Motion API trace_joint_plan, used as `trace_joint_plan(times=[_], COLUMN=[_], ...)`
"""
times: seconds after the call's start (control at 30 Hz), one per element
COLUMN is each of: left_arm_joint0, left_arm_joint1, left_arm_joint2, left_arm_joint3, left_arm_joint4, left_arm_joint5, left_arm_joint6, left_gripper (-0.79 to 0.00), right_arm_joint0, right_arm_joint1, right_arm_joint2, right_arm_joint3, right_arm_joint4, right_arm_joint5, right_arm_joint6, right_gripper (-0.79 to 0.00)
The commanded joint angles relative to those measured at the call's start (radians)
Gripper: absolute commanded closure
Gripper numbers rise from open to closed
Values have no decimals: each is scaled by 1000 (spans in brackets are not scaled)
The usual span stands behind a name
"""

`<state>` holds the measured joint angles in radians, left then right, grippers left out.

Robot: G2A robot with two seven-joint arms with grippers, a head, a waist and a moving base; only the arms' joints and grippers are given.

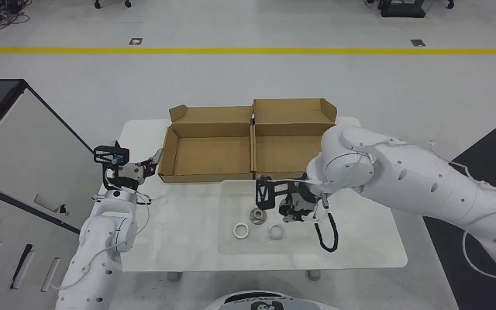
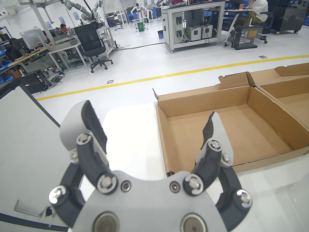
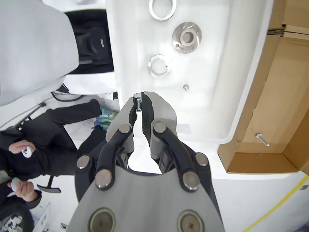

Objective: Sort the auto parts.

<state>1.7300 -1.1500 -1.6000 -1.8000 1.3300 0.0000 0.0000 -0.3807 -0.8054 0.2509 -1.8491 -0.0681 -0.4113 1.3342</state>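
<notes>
Right gripper (image 3: 139, 98) clamped on a bolt (image 3: 137, 103), centre of the top view, at the tray (image 1: 232, 203). Advise level carry to the upper-centre box (image 1: 294, 147) and a low release. Left gripper (image 2: 149, 112) wide open, empty.

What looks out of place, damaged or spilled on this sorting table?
Only minor wear: the cardboard box beside the white tray has a ragged, torn-looking wall edge. The two rings, flange and small nut lie flat in the tray, and the right gripper grips a bolt.

Top camera overhead, facing down at table (image 1: 372, 240); wrist cameras low, close; all share cardboard boxes (image 1: 209, 151).
</notes>
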Motion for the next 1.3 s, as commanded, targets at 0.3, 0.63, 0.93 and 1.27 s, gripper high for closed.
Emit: trace_joint_plan(times=[0.3, 0.63, 0.93, 1.27], left_arm_joint0=[0, 0, 0, 0], left_arm_joint1=[0, 0, 0, 0], left_arm_joint2=[0, 0, 0, 0], left_arm_joint3=[0, 0, 0, 0], left_arm_joint4=[0, 0, 0, 0], left_arm_joint5=[0, 0, 0, 0], left_arm_joint6=[0, 0, 0, 0], left_gripper=[-785, -785, -785, -785], right_arm_joint0=[-91, -115, -104, -130], right_arm_joint1=[120, 143, 123, 72], right_arm_joint2=[263, 341, 396, 487], right_arm_joint3=[236, 198, 121, 55], right_arm_joint4=[449, 798, 1039, 1208], right_arm_joint5=[-235, -355, -429, -439], right_arm_joint6=[-160, -280, -354, -363], right_gripper=[0, 0, 0, 0])
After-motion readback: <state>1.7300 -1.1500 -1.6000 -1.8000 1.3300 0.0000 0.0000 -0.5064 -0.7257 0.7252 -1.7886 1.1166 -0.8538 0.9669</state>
